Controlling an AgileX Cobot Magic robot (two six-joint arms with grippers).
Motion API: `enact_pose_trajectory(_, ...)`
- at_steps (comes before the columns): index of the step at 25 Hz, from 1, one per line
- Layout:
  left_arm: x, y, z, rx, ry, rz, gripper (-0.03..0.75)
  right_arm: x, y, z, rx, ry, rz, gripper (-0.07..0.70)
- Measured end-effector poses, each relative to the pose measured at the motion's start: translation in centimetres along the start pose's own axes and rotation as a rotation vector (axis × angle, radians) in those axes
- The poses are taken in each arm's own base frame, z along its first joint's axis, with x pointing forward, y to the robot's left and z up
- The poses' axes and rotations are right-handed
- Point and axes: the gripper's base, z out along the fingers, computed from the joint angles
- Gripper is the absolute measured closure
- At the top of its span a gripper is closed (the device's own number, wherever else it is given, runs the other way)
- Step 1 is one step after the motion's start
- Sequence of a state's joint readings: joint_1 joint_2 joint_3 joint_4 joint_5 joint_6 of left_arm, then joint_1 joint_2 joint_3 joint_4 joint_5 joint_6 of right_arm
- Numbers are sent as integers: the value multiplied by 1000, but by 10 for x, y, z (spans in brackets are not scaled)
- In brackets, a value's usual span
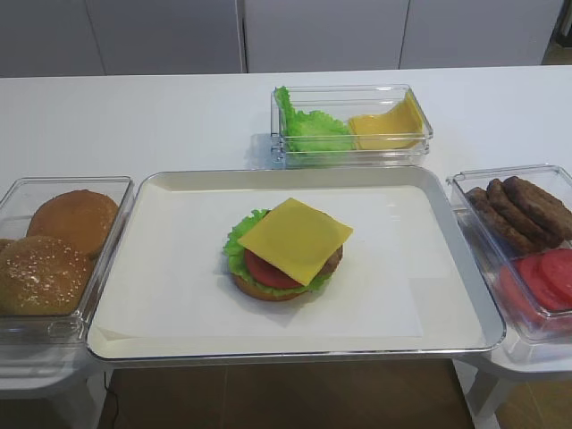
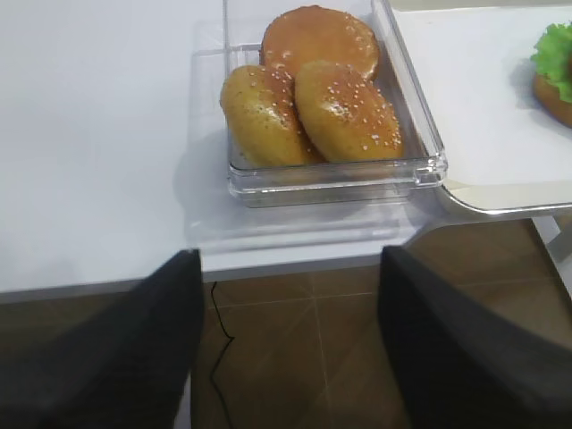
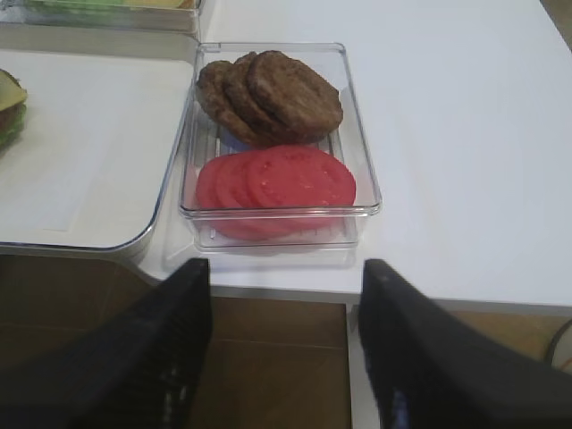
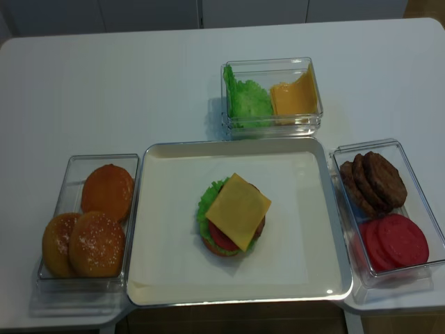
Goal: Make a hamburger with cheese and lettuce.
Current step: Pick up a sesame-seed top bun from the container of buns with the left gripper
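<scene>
Topping the stack is the step in hand, by my reading: everything is built except the sesame dome. Across the white counter [image 4: 139,76] sits the big metal tray [image 4: 327,209], flanked by three clear boxes. The bun box [image 4: 69,209] lies just beside the tray's left edge, holding one plain bun and two sesame tops [image 2: 347,109]. The box to the right [image 4: 417,202] holds spare patties [image 3: 273,94] at the back and tomato slices [image 3: 277,183] at the front. The smaller box behind the tray [image 4: 313,83] carries loose green leaves and bent spare yellow slices.

Near the tray's middle stands the hamburger [image 1: 284,255], unfinished. Its cheese [image 1: 295,239] lies flat on top, corners overhanging, turned at an angle to the tray. Beneath it a brown patty edge and a red tomato slice peek out, then the lettuce [image 1: 237,246] as a frilly fringe, mostly on the left, over the tan bun base.

Both arms hang off the counter's near edge, out of the overhead views. The left gripper [image 2: 290,349] hovers in front of the bun box, its fingers spread wide and holding nothing. The right gripper [image 3: 286,349] is likewise parted and empty, facing the patty box.

The next move calls for the left gripper to reach forward into the bun box, pinch one sesame top, probably the nearer right one, and carry it rightward to set down square on the cheese without skewing it.
</scene>
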State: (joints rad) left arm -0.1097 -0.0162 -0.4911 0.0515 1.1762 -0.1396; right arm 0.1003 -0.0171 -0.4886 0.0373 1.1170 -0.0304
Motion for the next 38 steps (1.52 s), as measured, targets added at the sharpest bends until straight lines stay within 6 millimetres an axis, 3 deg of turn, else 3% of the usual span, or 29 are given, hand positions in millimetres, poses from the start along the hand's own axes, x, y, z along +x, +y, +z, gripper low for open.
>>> enact_pose_trajectory(17,-1,-2,0,18,-7,-7,260,0,0,0,0,0,0,229)
enact_pose_trajectory(23,-9,-6,1,63,-32,-109,260,0,0,0,0,0,0,229)
enact_pose_trajectory(28,-29,-10,20,44,70,-148,260,0,0,0,0,0,0,229)
enact_pose_trajectory(38,-111,-17,59,-41,195,-219,260,0,0,0,0,0,0,229)
